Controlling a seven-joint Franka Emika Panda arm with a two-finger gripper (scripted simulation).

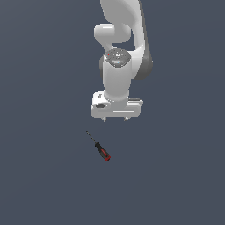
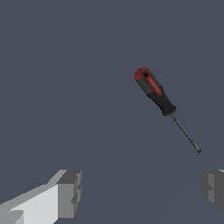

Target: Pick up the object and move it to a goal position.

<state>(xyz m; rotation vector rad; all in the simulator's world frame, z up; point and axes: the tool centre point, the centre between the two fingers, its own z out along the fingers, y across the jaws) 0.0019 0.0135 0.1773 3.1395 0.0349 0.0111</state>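
**Above the floor, jaws wide and empty**

Gripper (image 1: 115, 119) hangs spread apart, holding nothing. Off toward the exterior view's left, near but untouched, the screwdriver (image 1: 100, 148) lies flat. Looks light and rigid; the thin shaft could slip, so the fat red-and-black handle (image 2: 154, 90) seems the better hold.

A plain, dark blue-grey surface (image 1: 48, 184) is lying beneath the claw and is filling both views on every side of it. It is showing uniform colour, without markings, edges or seams.
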